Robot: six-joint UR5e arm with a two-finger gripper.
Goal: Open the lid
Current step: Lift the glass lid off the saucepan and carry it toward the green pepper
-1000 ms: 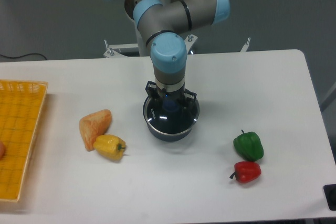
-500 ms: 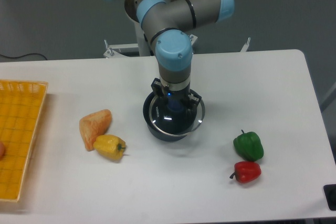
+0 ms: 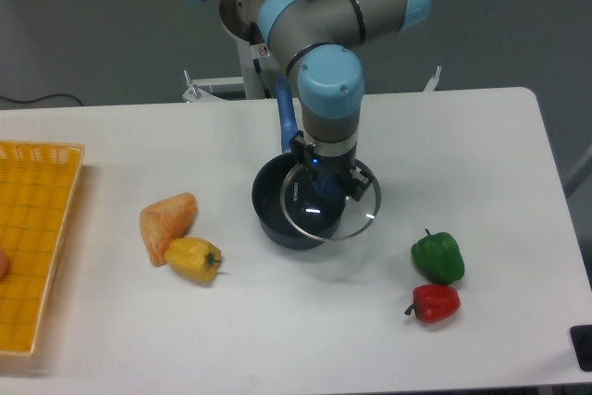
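Lid (image 3: 330,202) (in claw (image 3: 321,180)) now right, partly off saucepan (image 3: 277,215).

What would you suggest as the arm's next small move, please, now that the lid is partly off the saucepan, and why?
Probably carry the lid further right, then lower it onto bare table. The pincer grips its knob, and the disc overhangs the saucepan only on the right, while the green pepper lies nearby to avoid.

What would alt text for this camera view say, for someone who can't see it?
A robot arm's tool holds a round glass lid by its knob, partly off a dark blue saucepan on a white table. Peppers lie around; a yellow basket sits far left.
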